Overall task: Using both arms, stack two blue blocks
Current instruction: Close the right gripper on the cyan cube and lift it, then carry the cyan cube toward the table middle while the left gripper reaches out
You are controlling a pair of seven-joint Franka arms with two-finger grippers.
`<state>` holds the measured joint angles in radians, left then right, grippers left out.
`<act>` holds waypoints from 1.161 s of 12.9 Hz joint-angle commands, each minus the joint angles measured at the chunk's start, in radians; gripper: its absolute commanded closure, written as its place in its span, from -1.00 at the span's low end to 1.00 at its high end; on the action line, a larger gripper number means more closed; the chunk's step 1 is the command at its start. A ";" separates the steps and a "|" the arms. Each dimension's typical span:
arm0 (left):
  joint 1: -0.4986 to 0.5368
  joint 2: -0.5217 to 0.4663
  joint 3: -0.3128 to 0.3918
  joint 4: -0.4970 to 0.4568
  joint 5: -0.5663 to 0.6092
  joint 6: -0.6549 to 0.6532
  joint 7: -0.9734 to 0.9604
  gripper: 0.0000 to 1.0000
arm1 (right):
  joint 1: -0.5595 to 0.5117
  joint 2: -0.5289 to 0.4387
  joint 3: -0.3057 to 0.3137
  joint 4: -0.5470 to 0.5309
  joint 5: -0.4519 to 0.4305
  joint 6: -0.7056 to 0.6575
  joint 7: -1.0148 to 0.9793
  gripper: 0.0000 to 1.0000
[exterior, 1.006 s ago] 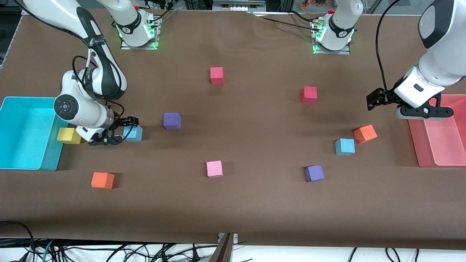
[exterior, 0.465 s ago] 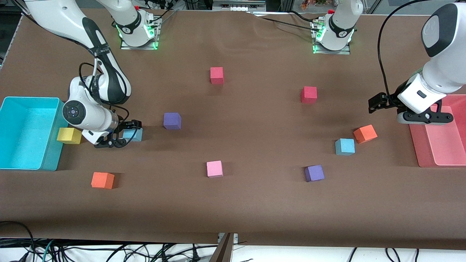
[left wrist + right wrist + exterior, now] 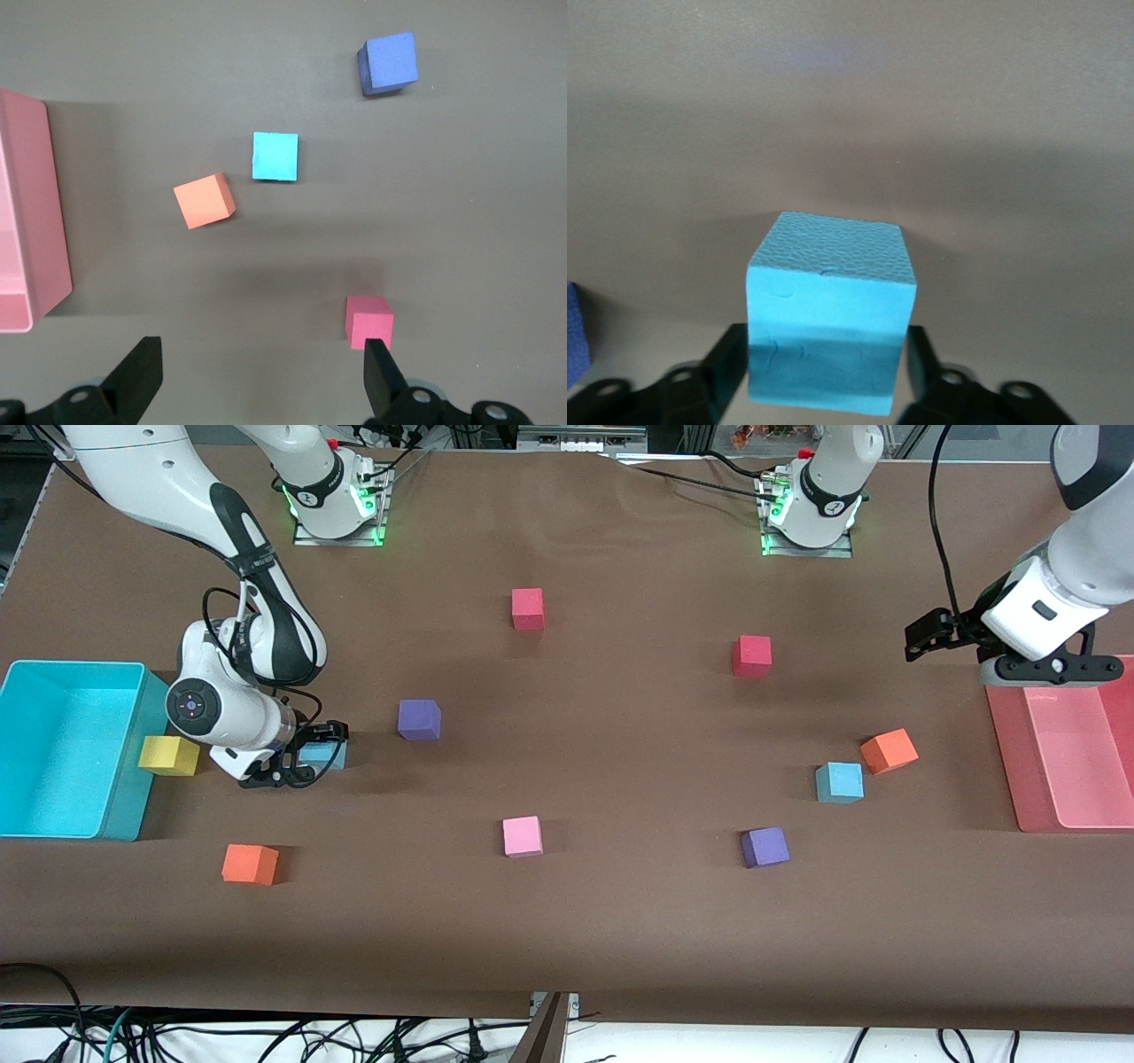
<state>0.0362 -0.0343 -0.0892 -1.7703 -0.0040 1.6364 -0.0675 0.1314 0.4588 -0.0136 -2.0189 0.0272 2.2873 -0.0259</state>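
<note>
Edges first: my right pincer [image 3: 310, 760] is down at the bench [image 3: 620, 939] surface toward the right arm's end, closing on the first blue block [image 3: 830, 310], one finger off each side, not yet touching. That block rests on the bench. A yellow cube [image 3: 168, 755] lies close beside it toward the end edge, touching the wall of the cyan bin [image 3: 124, 815]. A purple cube [image 3: 419, 719] sits near it toward the bench's middle, with a bare strip between. An orange cube [image 3: 250, 864] lies closer to the front-camera edge, well apart.

My left pincer [image 3: 261, 376] hangs open, fingers wide, in the air over bare bench at the left arm's end, just beside the pink tray [image 3: 1005, 762]. The second blue block [image 3: 839, 782] rests on the bench near that tray, with another orange cube [image 3: 889, 750] just beside it, not touching. A second purple cube [image 3: 765, 847] lies near it, closer to the front-camera edge. A red cube [image 3: 751, 655] stands nearer the base edge.

Brown matte covering spreads over the whole bench. Its middle is broad and open, holding only a pink cube [image 3: 523, 836] and, toward the base edge, another red cube [image 3: 528, 608]. Cables hang below the front-camera edge.
</note>
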 commanded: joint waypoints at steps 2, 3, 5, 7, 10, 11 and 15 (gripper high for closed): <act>-0.001 0.008 0.003 0.044 -0.011 -0.033 0.005 -1.00 | 0.008 -0.003 -0.002 0.008 0.000 0.000 -0.008 1.00; -0.001 0.008 0.003 0.045 -0.011 -0.035 0.003 -1.00 | 0.011 -0.006 -0.002 0.023 0.000 -0.011 -0.009 1.00; -0.004 0.001 0.006 0.034 -0.010 -0.033 0.005 -1.00 | 0.036 -0.015 0.000 0.092 0.000 -0.098 -0.008 1.00; -0.003 0.004 0.009 0.037 -0.010 -0.033 0.008 -1.00 | 0.110 -0.009 0.003 0.269 0.002 -0.298 0.074 1.00; -0.002 0.007 0.011 0.034 -0.007 -0.030 0.003 -1.00 | 0.275 0.046 0.003 0.414 0.004 -0.379 0.288 1.00; -0.001 0.010 0.011 0.034 -0.005 -0.029 0.006 -1.00 | 0.321 0.073 0.003 0.454 0.008 -0.387 0.340 1.00; 0.013 0.042 0.012 0.016 -0.001 0.029 -0.003 -1.00 | 0.499 0.197 0.004 0.587 0.016 -0.408 0.513 1.00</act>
<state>0.0396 -0.0128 -0.0788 -1.7547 -0.0040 1.6381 -0.0676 0.5739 0.5624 0.0013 -1.5451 0.0318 1.9167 0.4141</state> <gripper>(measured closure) 0.000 0.507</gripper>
